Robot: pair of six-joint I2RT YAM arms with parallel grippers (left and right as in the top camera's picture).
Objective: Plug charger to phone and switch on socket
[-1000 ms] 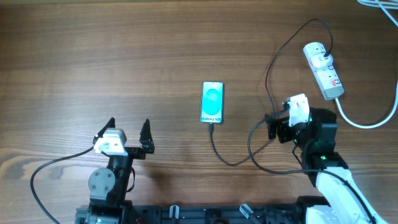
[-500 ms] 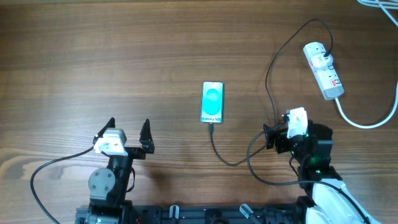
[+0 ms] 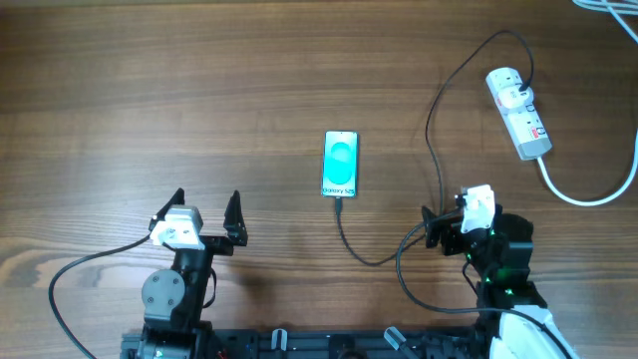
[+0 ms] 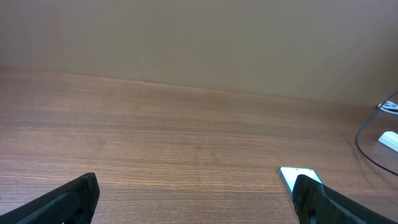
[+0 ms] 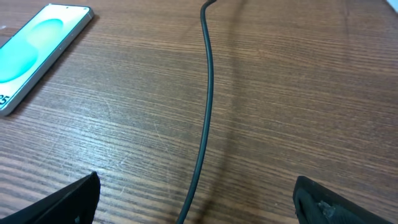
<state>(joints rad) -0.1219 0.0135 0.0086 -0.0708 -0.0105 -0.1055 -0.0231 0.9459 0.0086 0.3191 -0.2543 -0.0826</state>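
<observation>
The phone (image 3: 340,165) lies flat mid-table, its teal screen lit; it also shows in the wrist views (image 4: 295,176) (image 5: 37,53). The charger's black cable (image 3: 351,244) runs from the phone's bottom edge, loops toward the front, then climbs to the white adapter on the socket (image 3: 518,112) at the far right. My right gripper (image 3: 435,227) is open low over the table, its fingers either side of the cable (image 5: 207,93) without touching it. My left gripper (image 3: 206,204) is open and empty at the front left, left of the phone.
A thick white cord (image 3: 583,197) leaves the socket's near end and curves off the right edge. More white cable lies at the top right corner (image 3: 608,12). The arm bases and a black rail (image 3: 329,344) line the front edge.
My right arm has drawn back toward the front edge, its gripper still open over the cable. The left arm, phone and socket have not moved.
</observation>
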